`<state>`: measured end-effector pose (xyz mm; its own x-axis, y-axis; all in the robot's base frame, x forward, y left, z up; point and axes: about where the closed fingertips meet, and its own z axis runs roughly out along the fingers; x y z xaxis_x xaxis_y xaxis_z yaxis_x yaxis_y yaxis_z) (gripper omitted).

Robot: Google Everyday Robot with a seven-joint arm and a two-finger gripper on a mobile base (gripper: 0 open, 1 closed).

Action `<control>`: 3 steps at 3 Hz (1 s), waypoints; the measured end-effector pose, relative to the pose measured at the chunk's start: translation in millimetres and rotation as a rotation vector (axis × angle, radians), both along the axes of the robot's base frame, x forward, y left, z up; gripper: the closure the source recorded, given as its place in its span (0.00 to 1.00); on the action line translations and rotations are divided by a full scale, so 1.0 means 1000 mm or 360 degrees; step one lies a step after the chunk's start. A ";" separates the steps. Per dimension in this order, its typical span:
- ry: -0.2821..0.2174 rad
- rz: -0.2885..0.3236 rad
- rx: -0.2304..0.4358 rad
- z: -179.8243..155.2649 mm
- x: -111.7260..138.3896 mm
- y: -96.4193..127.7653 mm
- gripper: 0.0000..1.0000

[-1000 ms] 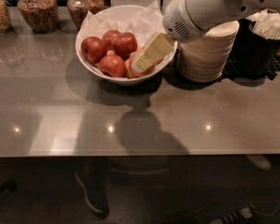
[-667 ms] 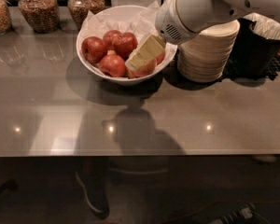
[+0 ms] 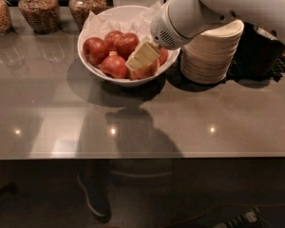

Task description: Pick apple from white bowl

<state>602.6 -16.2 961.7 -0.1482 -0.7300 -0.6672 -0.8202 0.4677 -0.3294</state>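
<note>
The white bowl [image 3: 126, 81], lined with crinkled white paper, stands at the back of the grey counter. It holds several apples. Dark red ones lie at the left [image 3: 95, 49], back [image 3: 126, 42] and front [image 3: 115, 66]. A paler, orange-tinged apple [image 3: 148, 71] lies at the bowl's front right, mostly hidden. My gripper [image 3: 142, 56], with cream-coloured fingers, reaches down from the white arm at the upper right. It sits inside the bowl, right over this paler apple.
A tall stack of small cream disposable bowls [image 3: 211, 51] stands just right of the white bowl, under my arm. Glass jars [image 3: 38, 8] line the back left. A black holder [image 3: 262, 51] is at the far right. The counter's front edge [image 3: 133, 156] runs across the middle.
My arm has moved left and the gripper has shifted left and lower into the bowl, now over the front-right apple. The apples have not visibly moved.
</note>
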 end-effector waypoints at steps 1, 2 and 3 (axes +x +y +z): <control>0.0035 -0.0036 -0.0034 -0.014 0.005 -0.003 0.23; 0.0072 -0.0089 -0.0065 -0.029 0.011 -0.009 0.24; 0.0096 -0.0149 -0.0076 -0.040 0.018 -0.014 0.23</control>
<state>620.2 -30.6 921.3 -0.2559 -0.7419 -0.6198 -0.7928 0.5279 -0.3046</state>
